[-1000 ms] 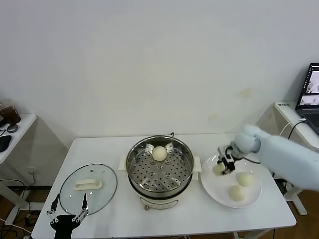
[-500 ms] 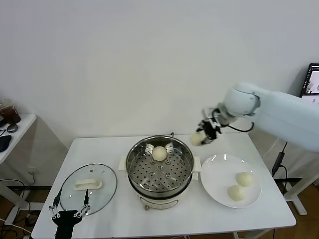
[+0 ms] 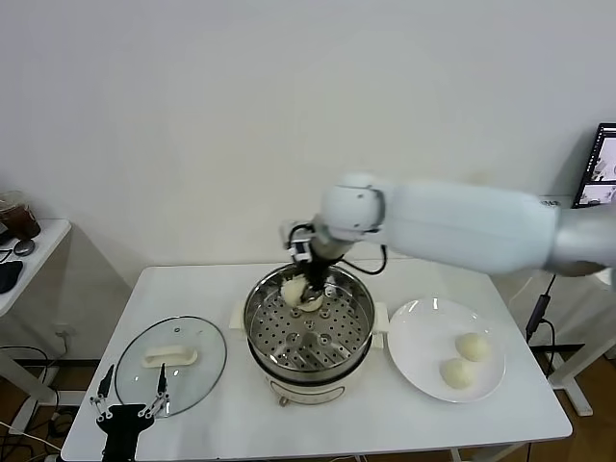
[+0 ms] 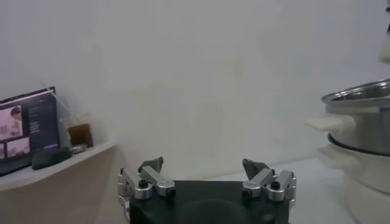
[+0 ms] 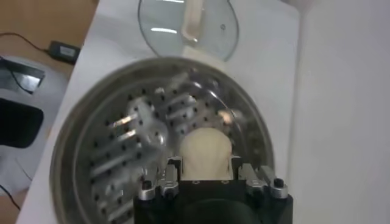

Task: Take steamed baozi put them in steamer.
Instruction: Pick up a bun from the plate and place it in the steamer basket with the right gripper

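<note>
The steamer [image 3: 358, 337] stands mid-table, a shiny pot with a perforated tray [image 5: 116, 158]. My right gripper [image 3: 303, 286] hangs just over its far left part, shut on a cream-white baozi [image 3: 292, 289] that fills the gap between the fingers [image 5: 206, 152]. Another baozi [image 3: 315, 302] lies on the tray right beside it, partly hidden by the gripper. Two more baozi [image 3: 472, 345] [image 3: 456, 372] rest on the white plate [image 3: 419, 337] to the right. My left gripper [image 3: 130, 397] stays low at the table's front left, open and empty [image 4: 203, 164].
The glass lid [image 3: 170, 358] with a white handle lies flat left of the steamer, close to the left gripper, and shows in the right wrist view [image 5: 186, 24]. The steamer's side [image 4: 359, 122] shows in the left wrist view. A laptop [image 3: 599, 168] is at the far right.
My right arm lifted a baozi off the plate and swung it left over the steamer, then down towards the tray. The plate now holds two. The left arm has not moved.
</note>
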Available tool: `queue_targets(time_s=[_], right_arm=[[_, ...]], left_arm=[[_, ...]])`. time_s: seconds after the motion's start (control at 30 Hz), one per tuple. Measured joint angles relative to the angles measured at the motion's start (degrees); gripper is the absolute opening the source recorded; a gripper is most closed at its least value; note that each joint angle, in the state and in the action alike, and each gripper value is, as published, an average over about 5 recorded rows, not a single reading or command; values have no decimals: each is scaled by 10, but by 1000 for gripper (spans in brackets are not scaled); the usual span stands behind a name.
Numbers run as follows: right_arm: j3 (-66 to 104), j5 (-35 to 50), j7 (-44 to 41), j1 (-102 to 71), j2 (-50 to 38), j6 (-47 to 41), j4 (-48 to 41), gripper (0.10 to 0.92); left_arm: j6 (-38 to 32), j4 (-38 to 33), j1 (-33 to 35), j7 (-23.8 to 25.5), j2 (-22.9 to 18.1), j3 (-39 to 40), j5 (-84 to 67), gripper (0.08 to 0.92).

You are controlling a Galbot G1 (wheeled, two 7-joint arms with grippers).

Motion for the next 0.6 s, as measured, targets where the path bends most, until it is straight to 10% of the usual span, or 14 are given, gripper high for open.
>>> queue_targets(time_s=[0.6], right_arm=[[-11, -5, 21, -66, 94, -35, -73, 521]], left_arm=[[-6, 11, 0, 1, -3, 0, -1, 823]])
